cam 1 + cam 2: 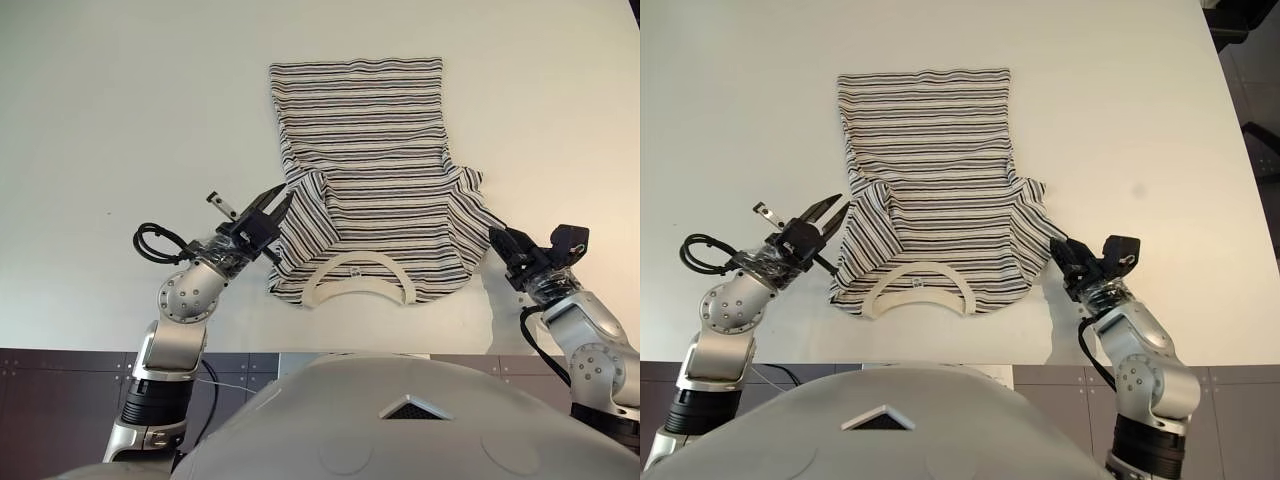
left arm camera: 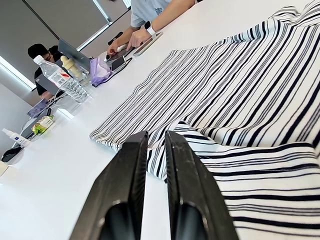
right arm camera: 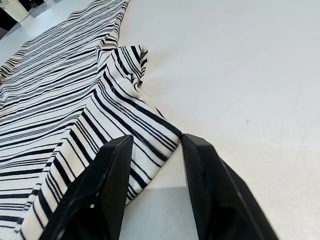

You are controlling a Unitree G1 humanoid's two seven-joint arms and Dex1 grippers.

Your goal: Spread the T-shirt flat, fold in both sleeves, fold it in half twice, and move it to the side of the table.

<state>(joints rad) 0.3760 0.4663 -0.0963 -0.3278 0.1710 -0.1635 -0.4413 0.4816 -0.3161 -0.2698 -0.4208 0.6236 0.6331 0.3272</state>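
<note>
Right gripper (image 3: 156,142) straddles soft striped T-shirt (image 3: 65,95) corner

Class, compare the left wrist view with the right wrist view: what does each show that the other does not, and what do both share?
Particular to the left wrist view: the left end effector, fingers slightly apart at a fold of cloth, plus a water bottle, a laptop and a person's hand far down the table. Particular to the right wrist view: the right end effector, fingers partly open at a folded corner. Shared: the striped T-shirt on the white table.
</note>
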